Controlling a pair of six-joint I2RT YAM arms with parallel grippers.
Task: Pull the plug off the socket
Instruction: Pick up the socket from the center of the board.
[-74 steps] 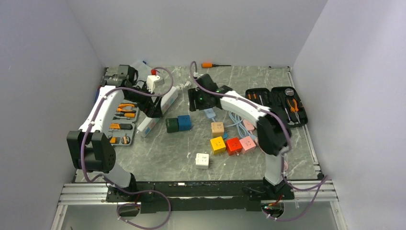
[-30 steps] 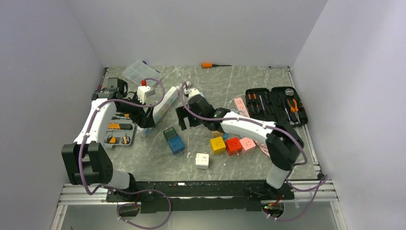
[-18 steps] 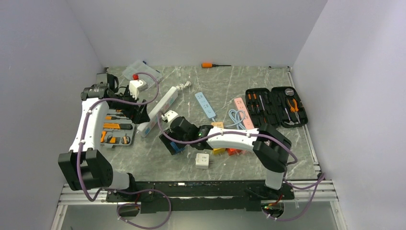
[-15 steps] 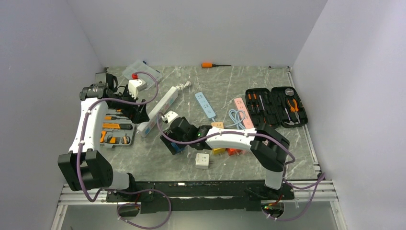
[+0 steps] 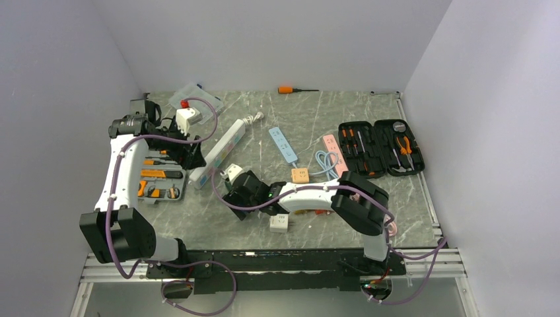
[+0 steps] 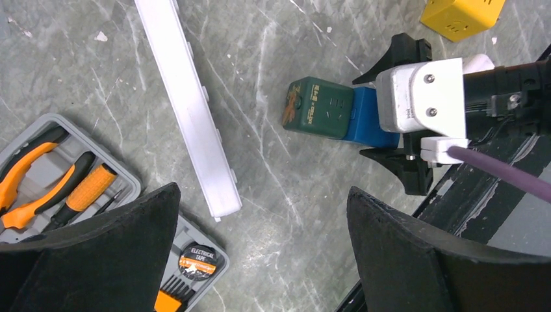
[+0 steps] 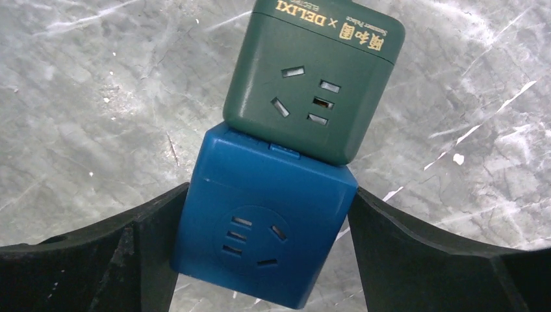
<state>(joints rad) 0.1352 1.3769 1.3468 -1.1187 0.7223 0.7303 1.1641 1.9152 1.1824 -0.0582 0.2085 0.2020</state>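
The joined pair lies flat on the counter (image 6: 273,214), near its front left of centre and apart from the white power strip (image 6: 188,110). It is a green Delixi adapter cube (image 7: 312,84) plugged into a blue adapter cube (image 7: 260,221).

The right gripper (image 7: 269,192) has its jaws astride the blue cube's two side faces, not yet clamping it. The left gripper (image 6: 263,192) hangs high over the scene, jaws spread wide and holding nothing.

Both cubes look like hard, smooth moulded plastic: stiff, light and likely a little slick on the flat sides. Probably only the friction of the hidden prongs joins them. With one cube held alone, the pair would likely slide as a unit, so each needs its own grip. The green cube's opposite side faces seem the best hold, squarely and clear of the seam.

The pair's long axis runs straight out from the right wrist, green end farthest and angled slightly right. Both socket faces point up. The pull should follow that axis without twisting.
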